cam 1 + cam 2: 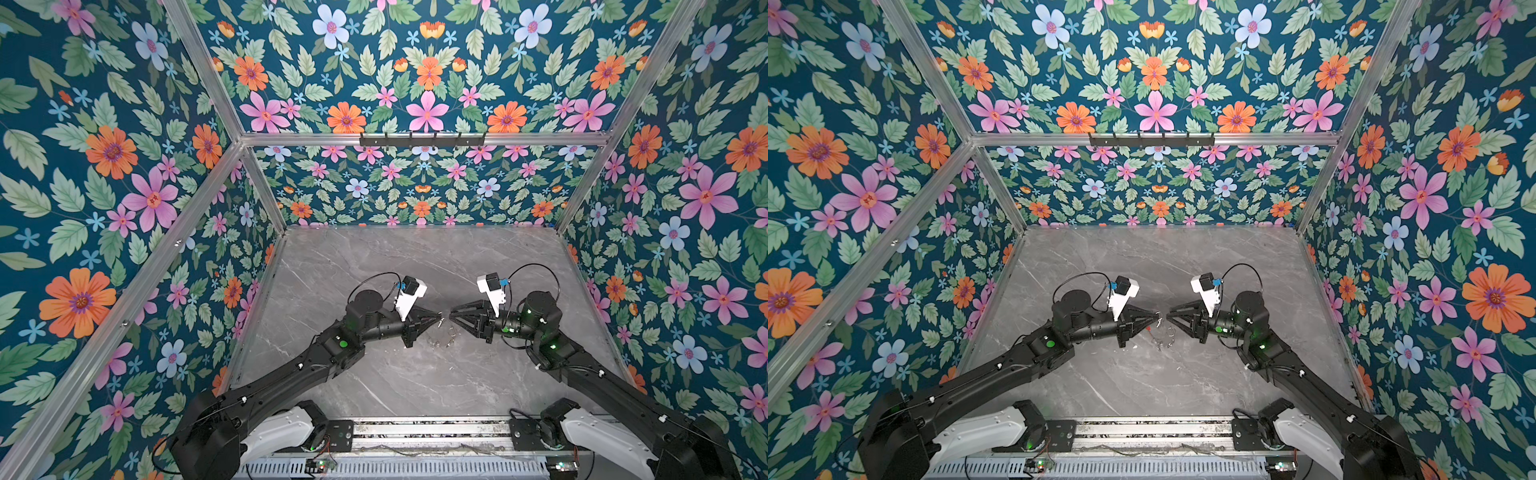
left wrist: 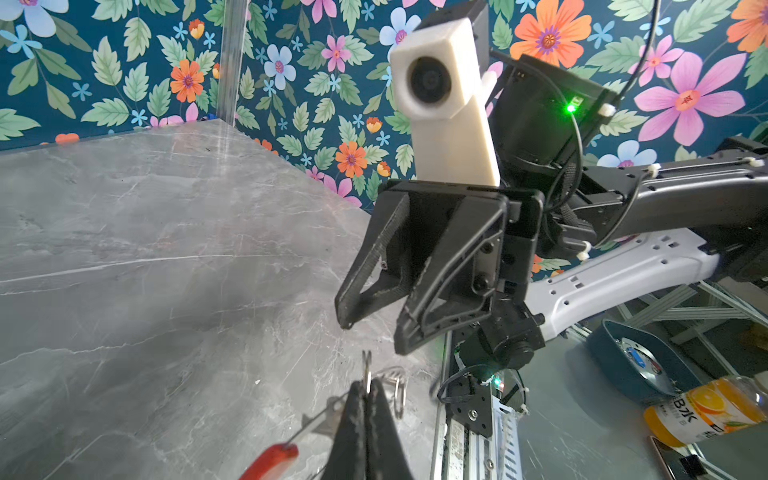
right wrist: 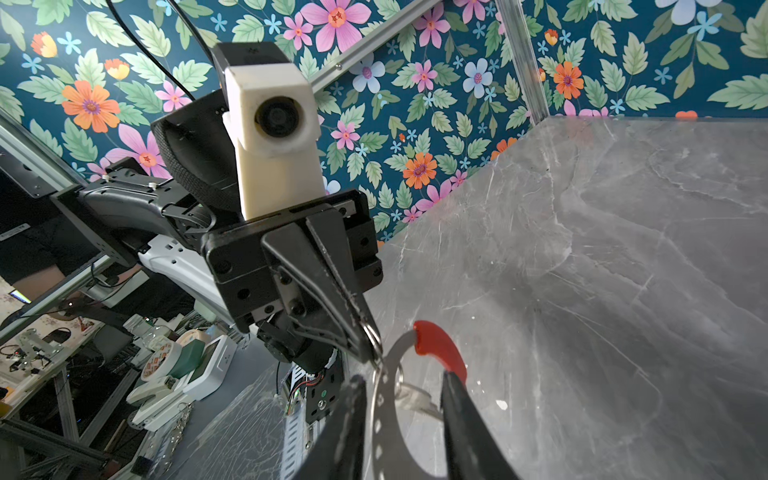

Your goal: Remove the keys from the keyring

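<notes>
Hanging keyring [image 3: 388, 399] | thin grey hoop | red sleeve [image 3: 440, 349] over arc

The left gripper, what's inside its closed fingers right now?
The left gripper is shut on a thin metal part of the keyring; a small ring and the red sleeve hang beside it. The pinched spot is covered, so key or hoop cannot be told.

grey marbled table [image 1: 415, 374]; blue floral walls [image 1: 104, 166]; red sleeve [image 3: 440, 349]
</notes>
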{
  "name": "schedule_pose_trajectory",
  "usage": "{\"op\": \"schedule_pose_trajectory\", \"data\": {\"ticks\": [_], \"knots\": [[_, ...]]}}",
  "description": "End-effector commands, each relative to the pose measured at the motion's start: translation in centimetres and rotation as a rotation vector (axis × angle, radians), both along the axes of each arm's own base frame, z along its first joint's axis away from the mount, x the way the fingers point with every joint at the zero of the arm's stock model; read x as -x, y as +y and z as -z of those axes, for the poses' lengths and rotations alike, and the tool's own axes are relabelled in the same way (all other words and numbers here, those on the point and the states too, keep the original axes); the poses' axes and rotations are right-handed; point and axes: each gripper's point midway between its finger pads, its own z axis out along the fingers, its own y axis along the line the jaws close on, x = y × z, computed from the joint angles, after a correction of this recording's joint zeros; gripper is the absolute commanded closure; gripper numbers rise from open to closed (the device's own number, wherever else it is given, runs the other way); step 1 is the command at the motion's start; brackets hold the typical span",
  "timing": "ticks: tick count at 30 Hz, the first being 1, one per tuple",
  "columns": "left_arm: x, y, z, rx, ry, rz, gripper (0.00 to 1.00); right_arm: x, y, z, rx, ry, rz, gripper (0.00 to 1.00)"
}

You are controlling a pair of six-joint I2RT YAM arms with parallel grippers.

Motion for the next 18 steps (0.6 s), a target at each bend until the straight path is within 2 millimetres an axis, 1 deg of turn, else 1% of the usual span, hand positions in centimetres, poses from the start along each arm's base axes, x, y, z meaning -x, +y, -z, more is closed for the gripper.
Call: {"op": "schedule_pose_trajectory", "data": {"ticks": [1, 6, 11, 18], "knots": [[0.5, -0.1, -1.5, 0.043, -0.033, 0.028, 1.0, 0.4, 0.1, -1.3, -0.023, -0.037, -0.015, 0.68], [1.2, -0.3, -1.7, 0.05, -0.032, 0.072, 1.0, 0.9, 0.3, -1.6, -0.02, -0.038, -0.046, 0.71], [1.1, -0.2, -2.1, 0.06, -0.036, 0.063, 1.0, 1.6, 0.7, -1.8, -0.023, -0.039, -0.092, 0.76], [1.4, -0.2, -2.7, 0.076, -0.046, 0.076, 1.0, 1.9, 1.1, -1.7, -0.016, -0.03, -0.123, 0.77]]}}
